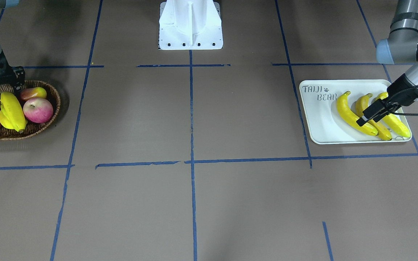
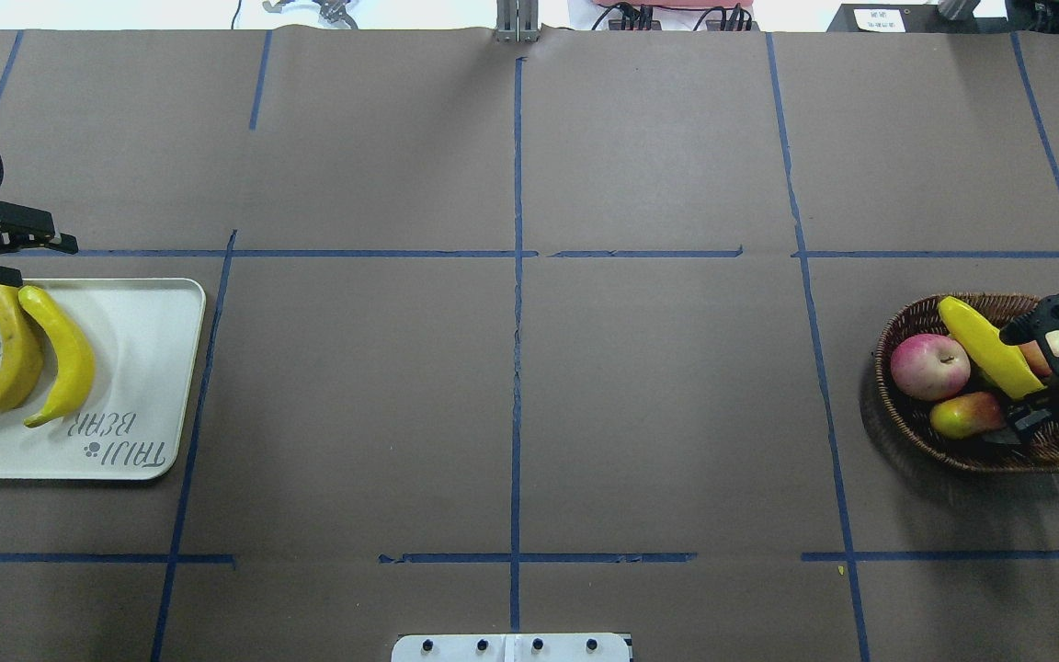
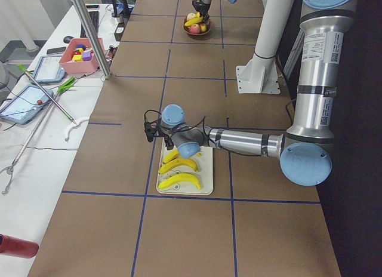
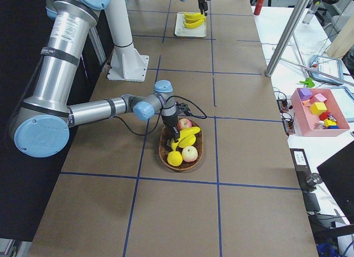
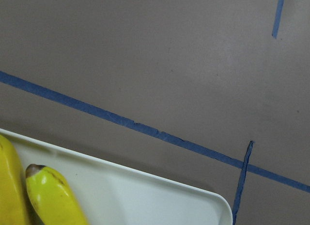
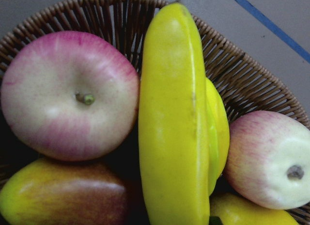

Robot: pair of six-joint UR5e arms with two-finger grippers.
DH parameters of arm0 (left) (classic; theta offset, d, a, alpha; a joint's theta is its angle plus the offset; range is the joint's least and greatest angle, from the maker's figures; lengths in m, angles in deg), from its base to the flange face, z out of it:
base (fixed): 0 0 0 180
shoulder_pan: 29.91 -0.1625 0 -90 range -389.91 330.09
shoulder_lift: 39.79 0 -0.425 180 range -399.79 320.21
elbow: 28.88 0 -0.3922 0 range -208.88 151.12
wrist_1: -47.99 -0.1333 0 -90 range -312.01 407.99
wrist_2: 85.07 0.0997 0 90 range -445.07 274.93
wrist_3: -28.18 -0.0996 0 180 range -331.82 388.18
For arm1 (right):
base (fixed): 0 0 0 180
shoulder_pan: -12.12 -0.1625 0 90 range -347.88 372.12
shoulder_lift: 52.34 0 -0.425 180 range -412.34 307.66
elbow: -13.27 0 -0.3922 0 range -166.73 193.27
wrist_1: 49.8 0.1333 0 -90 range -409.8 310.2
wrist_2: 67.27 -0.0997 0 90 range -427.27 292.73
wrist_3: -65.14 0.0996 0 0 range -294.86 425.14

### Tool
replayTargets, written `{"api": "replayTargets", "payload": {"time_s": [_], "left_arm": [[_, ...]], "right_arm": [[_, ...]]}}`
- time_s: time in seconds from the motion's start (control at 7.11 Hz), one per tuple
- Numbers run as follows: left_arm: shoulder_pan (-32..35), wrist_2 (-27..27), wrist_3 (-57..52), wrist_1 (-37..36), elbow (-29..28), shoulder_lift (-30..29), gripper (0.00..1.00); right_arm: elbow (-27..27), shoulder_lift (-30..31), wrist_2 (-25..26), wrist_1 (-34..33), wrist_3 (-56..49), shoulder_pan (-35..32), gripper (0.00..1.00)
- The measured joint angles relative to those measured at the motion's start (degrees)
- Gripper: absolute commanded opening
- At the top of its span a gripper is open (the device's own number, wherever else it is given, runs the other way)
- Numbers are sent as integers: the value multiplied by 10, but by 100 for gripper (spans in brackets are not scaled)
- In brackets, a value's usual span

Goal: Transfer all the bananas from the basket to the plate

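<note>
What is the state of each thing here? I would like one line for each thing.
Plate: loaded, not full.
Bananas: three, lying side by side on it.
Basket: holds apples and other fruit.
Left pincer: open, empty, by the plate's rim.
Right pincer: half open, closing, low over the basket.

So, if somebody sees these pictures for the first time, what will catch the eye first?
First, the three yellow bananas lying side by side on the white plate, at the table's end on the robot's left, with the left claw hanging near them. Then the wicker basket at the opposite end, holding pink apples and a long ribbed yellow fruit, with the right claw low over it.
</note>
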Motion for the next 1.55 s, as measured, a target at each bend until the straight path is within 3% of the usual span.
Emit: {"api": "replayTargets", "payload": {"time_s": [0.56,0.84,1.27,1.55], "left_arm": [[-1,0,0,1,-1,0,100],[-2,0,0,0,0,-2,100],[-8,0,43,2,4,-27,100],[-20,1,90,28,5,-60,100]], "right_arm": [[24,0,-47,-7,-9,-51,0],[46,-10,-113,-18,-13,-95,0],[60,-74,-197,-29,10,-125,0],[46,-153,-229,-25,101,-126,0]]}}
